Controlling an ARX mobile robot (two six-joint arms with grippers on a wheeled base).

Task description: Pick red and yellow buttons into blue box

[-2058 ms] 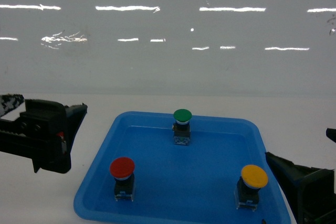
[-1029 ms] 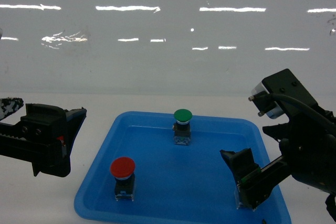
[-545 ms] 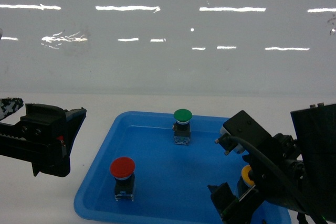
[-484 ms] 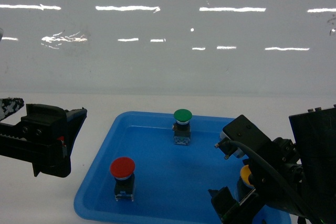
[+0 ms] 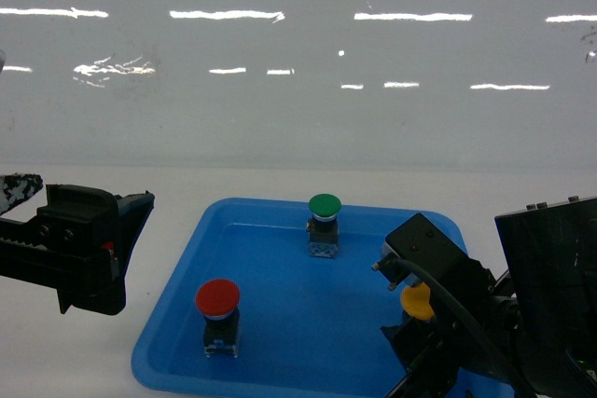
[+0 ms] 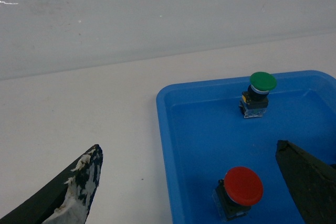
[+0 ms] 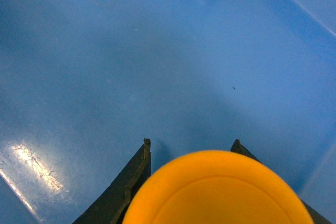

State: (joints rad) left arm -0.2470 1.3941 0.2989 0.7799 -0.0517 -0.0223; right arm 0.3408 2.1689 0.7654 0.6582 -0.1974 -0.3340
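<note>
On my head camera the right gripper (image 5: 417,323) sits low over the near right part of the shallow blue tray (image 5: 280,342), clamped on the yellow button (image 5: 416,301), whose cap peeks out beside the wrist housing. My right wrist camera confirms it: the yellow cap (image 7: 218,188) fills the bottom of the view with a dark finger (image 7: 127,181) pressed on each side, and the tray floor lies below it. The red button (image 5: 217,315) stands upright in the near left of the tray, untouched. A green button (image 5: 324,225) stands near the far rim. The left gripper (image 5: 126,240) hovers off the tray's left edge over the white table (image 5: 168,188); in my left wrist view its fingers (image 6: 68,192) are spread wide, holding nothing. I see no blue box in any view
</note>
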